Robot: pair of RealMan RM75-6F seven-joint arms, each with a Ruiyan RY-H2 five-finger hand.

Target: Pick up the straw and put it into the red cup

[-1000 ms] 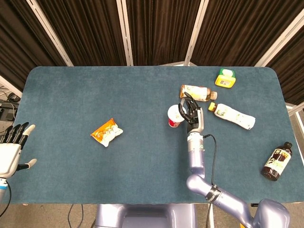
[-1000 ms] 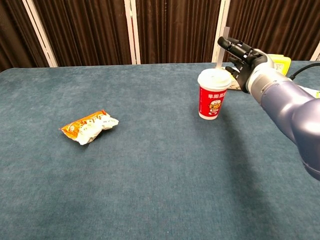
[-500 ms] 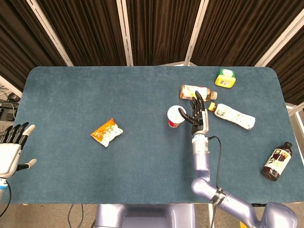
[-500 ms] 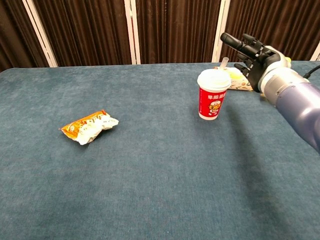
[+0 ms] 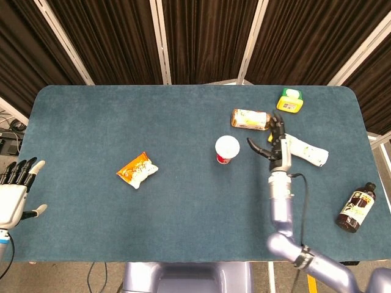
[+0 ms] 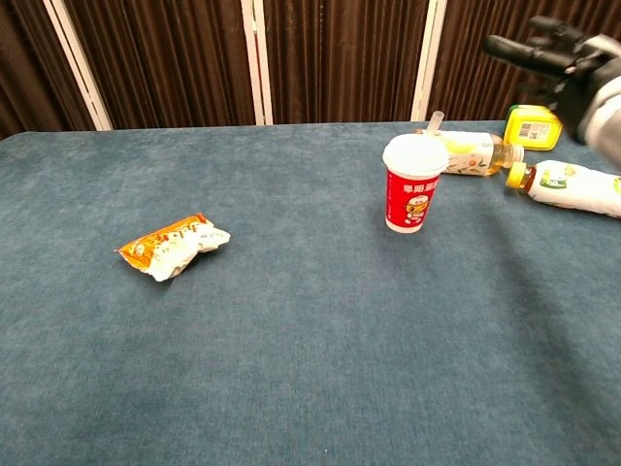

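Observation:
The red cup [image 5: 226, 150] with a white lid stands right of the table's middle. In the chest view a short pale straw [image 6: 435, 124] pokes up at the far rim of the red cup [image 6: 414, 192]. My right hand [image 5: 275, 144] hovers to the right of the cup, apart from it, fingers spread and holding nothing. In the chest view the right hand [image 6: 560, 54] shows at the top right, above the bottles. My left hand [image 5: 16, 190] stays off the table's left edge, fingers extended and empty.
An orange snack packet [image 5: 137, 170] lies left of centre. Behind and right of the cup lie a brown tea bottle [image 5: 250, 119] and a white bottle [image 5: 303, 150]. A yellow-green container [image 5: 289, 101] sits at the back, a dark bottle [image 5: 355, 208] near the right edge.
My right hand opened at the cup's rim and moved right, away from the cup. The straw stayed in the cup. The left hand has not moved.

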